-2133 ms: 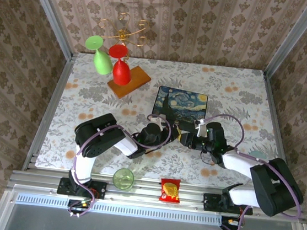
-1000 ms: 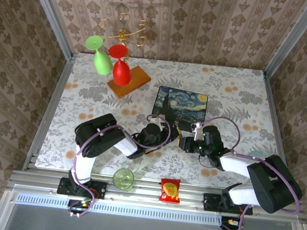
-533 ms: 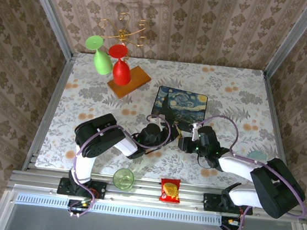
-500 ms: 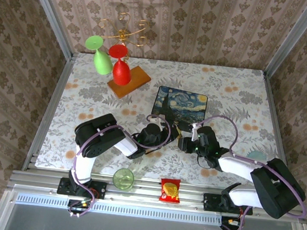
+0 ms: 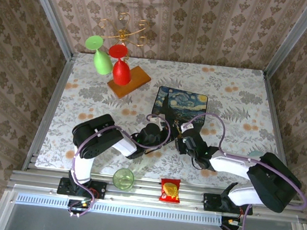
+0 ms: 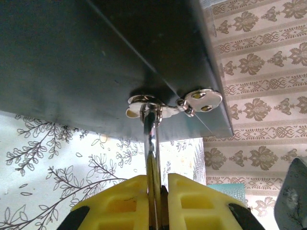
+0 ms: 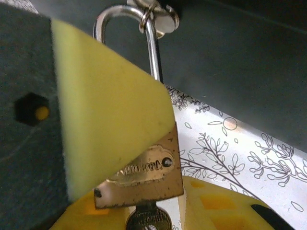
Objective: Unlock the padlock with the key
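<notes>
Padlock [image 7: 144, 177] between jaws of left tool [image 6: 156, 184]

Right gripper [image 5: 177, 142] turns and moves down by the blue box [image 5: 180, 102] front edge, close to the left gripper [image 5: 167, 133], at the padlock [image 7: 146, 168]; its cable loop [image 5: 206, 114] swings left.

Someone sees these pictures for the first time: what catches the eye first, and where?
Most striking is the brass padlock, close up in the right wrist view, hanging by its silver shackle from a metal clasp, with a key in its underside. From above, the Starry Night painted box sits mid-table, and a green glass and a red glass stand out at the far left.
</notes>
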Available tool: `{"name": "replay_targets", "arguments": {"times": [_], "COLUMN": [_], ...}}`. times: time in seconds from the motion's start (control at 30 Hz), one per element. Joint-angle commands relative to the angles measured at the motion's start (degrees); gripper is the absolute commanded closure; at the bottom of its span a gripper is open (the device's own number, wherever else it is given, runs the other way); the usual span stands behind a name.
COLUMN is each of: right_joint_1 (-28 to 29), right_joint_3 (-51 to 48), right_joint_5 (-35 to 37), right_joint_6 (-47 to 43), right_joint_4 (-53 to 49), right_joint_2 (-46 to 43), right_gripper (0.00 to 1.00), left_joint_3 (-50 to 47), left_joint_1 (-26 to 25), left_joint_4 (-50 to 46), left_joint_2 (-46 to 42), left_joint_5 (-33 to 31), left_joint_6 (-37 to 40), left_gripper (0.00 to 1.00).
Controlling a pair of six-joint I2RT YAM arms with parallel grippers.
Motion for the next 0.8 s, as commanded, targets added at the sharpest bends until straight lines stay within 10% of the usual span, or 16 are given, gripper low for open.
{"name": "replay_targets", "arguments": {"times": [0.0, 0.3, 0.77], "right_joint_1": [1.27, 0.9, -13.46], "right_joint_3": [1.81, 1.49, -7.66], "right_joint_5": [6.58, 2.36, -33.85], "right_joint_6": [-2.45, 0.26, 12.68], "right_joint_4": [-1.88, 0.19, 16.63], "right_joint_2": [2.64, 2.44, -2.05], "right_gripper": [0.73, 0.87, 0.93], "left_joint_3": [-0.08, -0.93, -3.15], "left_joint_1": [-0.26, -0.4, 0.21], "left_joint_4": [5.38, 5.35, 3.91], "left_joint_2": [-2.59, -3.06, -4.6], "left_joint_5": [1.19, 0.96, -0.13], "left_joint_6": [-0.03, -0.14, 1.14], "left_gripper": [1.0, 1.0, 0.94]}}
